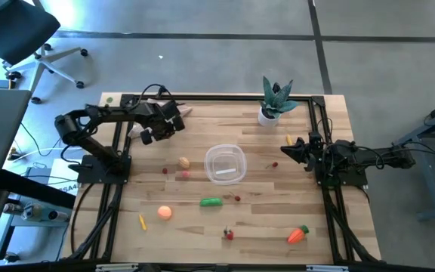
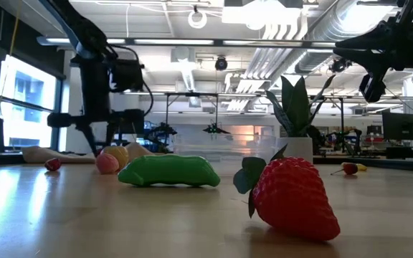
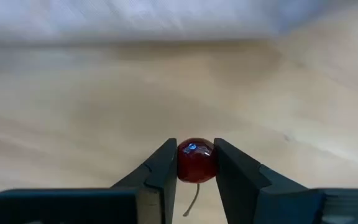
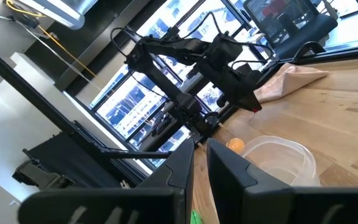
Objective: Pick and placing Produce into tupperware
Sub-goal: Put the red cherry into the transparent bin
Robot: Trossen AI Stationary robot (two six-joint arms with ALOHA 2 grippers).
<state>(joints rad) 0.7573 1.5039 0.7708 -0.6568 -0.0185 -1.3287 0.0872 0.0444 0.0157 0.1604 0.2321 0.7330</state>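
My left gripper (image 1: 146,137) hangs point-down over the table's far left part, left of the tupperware (image 1: 225,163), and is shut on a small red cherry (image 3: 196,163). The clear tupperware stands mid-table. Loose produce lies on the wood: an orange-yellow piece (image 1: 184,161), an orange ball (image 1: 165,213), a green pepper (image 1: 211,202), a strawberry (image 1: 229,234) and a carrot (image 1: 298,235). My right gripper (image 1: 285,151) waits at the right side, held level above the table, shut with nothing in it. My left gripper pinches the cherry's round body (image 3: 183,163) between its two fingers, one on each side. The fingers come from above, pointing down. The cherry's thin stem (image 3: 194,200) runs back between the fingers. In the right wrist view the cherry (image 4: 254,109) shows at the fingertips, just above the wood.
A potted spiky plant (image 1: 276,102) stands at the far right and a beige cloth (image 1: 183,112) lies at the far edge behind my left arm. Small red pieces (image 1: 274,164) and yellow pieces (image 1: 143,221) dot the table. Black rails (image 1: 202,97) frame the table.
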